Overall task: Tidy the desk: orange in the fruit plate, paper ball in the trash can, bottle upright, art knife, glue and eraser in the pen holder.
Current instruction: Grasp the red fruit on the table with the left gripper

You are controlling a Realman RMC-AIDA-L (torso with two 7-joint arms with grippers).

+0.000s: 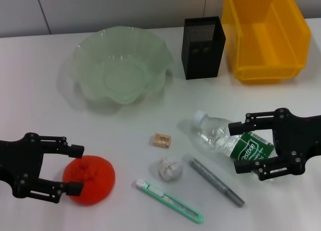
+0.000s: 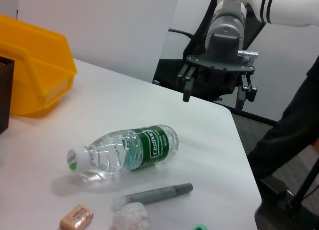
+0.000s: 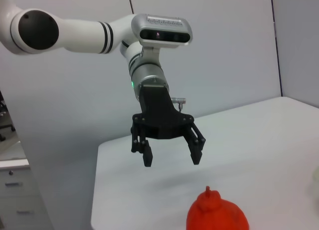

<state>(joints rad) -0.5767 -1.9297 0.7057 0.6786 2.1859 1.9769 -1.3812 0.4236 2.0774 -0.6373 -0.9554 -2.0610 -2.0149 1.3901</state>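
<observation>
The orange [image 1: 90, 180] sits near the front left, with my left gripper [image 1: 77, 170] open and hanging above it; the right wrist view shows that gripper [image 3: 171, 159] clear of the orange [image 3: 217, 216]. The bottle [image 1: 220, 137] lies on its side at the right, cap toward the middle. My right gripper [image 1: 238, 147] hovers open over its label end, and the left wrist view shows the gripper [image 2: 213, 98] raised beyond the bottle [image 2: 129, 152]. Between them lie the eraser [image 1: 162, 140], paper ball [image 1: 170, 169], green art knife [image 1: 170, 201] and grey glue [image 1: 215, 181].
A pale green fruit plate [image 1: 85, 45] stands at the back left. The black mesh pen holder [image 1: 203, 48] is beside it, and the yellow trash can [image 1: 266, 35] sits at the back right. The table edge runs close behind the right gripper.
</observation>
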